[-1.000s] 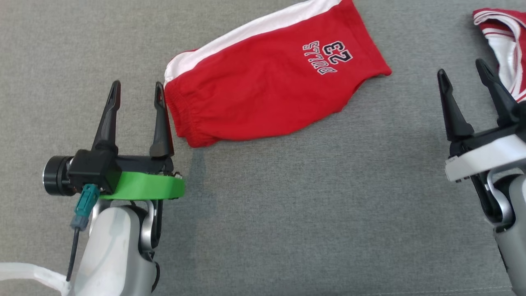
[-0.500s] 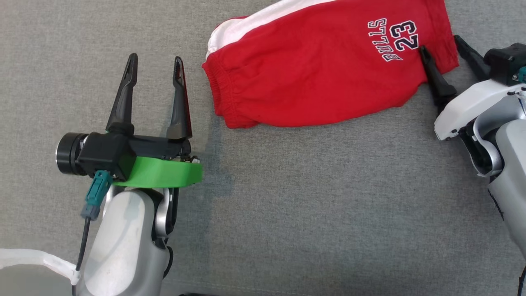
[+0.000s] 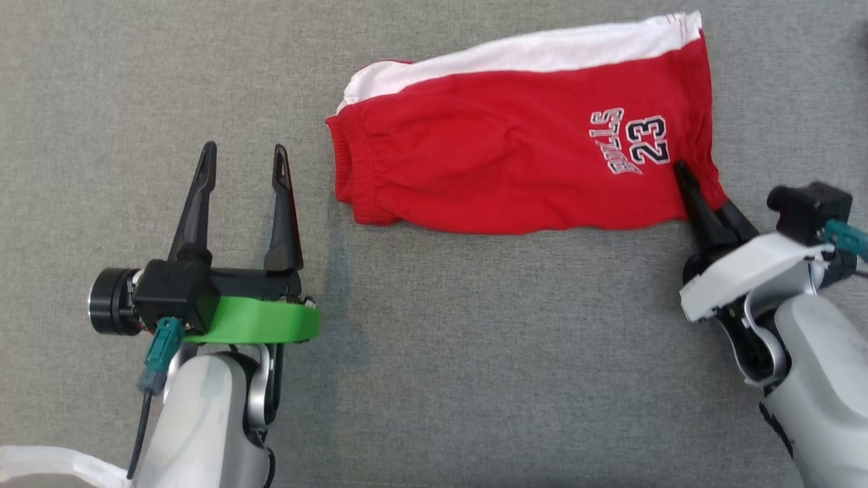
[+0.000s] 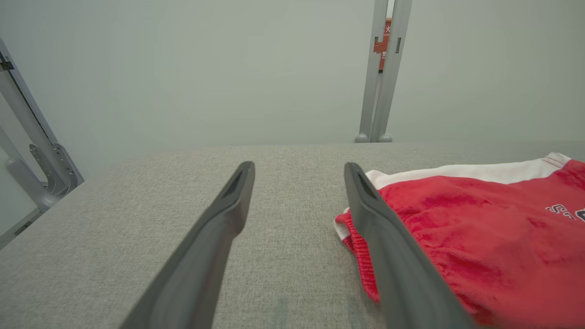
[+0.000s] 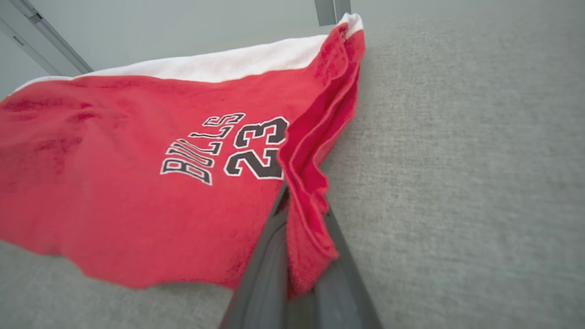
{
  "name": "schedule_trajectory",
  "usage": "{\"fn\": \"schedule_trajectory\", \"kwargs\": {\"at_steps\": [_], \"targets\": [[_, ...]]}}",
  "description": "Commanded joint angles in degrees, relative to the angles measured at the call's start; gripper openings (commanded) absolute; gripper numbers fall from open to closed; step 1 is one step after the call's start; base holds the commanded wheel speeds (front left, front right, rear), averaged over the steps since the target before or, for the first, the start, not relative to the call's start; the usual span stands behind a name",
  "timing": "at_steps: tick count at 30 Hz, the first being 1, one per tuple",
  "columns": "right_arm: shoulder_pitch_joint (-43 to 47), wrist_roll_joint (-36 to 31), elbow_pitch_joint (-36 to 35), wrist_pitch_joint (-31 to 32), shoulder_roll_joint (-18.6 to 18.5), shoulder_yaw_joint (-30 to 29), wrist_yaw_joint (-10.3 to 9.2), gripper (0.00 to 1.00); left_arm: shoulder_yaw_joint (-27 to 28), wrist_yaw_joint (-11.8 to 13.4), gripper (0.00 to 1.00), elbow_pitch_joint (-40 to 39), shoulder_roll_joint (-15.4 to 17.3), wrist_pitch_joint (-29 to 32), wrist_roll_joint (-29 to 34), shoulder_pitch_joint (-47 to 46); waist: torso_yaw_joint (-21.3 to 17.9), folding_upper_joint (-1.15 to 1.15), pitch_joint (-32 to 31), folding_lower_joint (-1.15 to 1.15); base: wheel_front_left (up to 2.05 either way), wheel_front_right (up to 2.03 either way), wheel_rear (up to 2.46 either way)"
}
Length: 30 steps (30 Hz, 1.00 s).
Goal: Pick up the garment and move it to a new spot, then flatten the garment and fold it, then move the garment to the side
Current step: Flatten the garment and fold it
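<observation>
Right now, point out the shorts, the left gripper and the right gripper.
shorts (image 3: pixel 502 176): head view, middle of the red panel.
left gripper (image 3: pixel 244 150): head view, midway between its open fingertips.
right gripper (image 3: pixel 685 175): head view, fingertips shut on the shorts' leg hem.

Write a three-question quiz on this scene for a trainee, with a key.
1. True or false: the right gripper is shut on a hem corner of the red shorts.
2. Choose one. The left gripper is: A) shut on the waistband; B) open beside the waistband end, holding nothing; C) pressing down on the white stripe.
3. Fill in: the print on the shorts reads BULLS and the number ___.

Key: 1 true; 2 B; 3 23.
</observation>
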Motion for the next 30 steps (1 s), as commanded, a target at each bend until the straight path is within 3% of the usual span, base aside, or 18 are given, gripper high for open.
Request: {"fn": "schedule_trajectory", "kwargs": {"at_steps": [1, 9, 18, 24, 30], "targets": [[5.4, 0.3, 1.9, 0.0, 0.3, -0.9, -0.16, 0.0, 0.2, -0.3, 1.0, 0.2, 0.3, 0.0, 0.7, 1.4, -2.4, 0.0, -3.5, 0.0, 0.0, 0.0, 0.0], [14.2, -0.4, -0.2, 0.1, 1.6, -8.2, -0.2, 0.0, 0.3, -1.1, 1.0, 0.3, 0.3, 0.0, 0.7, 5.8, -3.1, 0.0, -7.3, 0.0, 0.0, 0.0, 0.0], [14.5, -2.9, -2.9, 2.5, 1.9, -10.7, -0.14, 0.0, -0.3, -1.2, 1.0, 0.6, 0.2, 0.0, 0.3, 7.0, -2.8, 0.0, -8.7, 0.0, 0.0, 0.0, 0.0], [8.0, -7.9, -10.9, 8.0, 2.5, -5.8, -0.09, 0.0, -1.0, -1.2, 1.0, 0.6, 0.2, 0.0, 0.3, 6.3, -2.1, 0.0, -9.1, 0.0, 0.0, 0.0, 0.0], [0.5, -8.6, -16.0, 14.4, 6.4, 6.3, -0.09, 0.0, -1.6, -0.9, 1.0, 0.5, 0.1, 0.0, -0.1, 5.2, -0.3, 0.0, -9.4, 0.0, 0.0, 0.0, 0.0]]}}
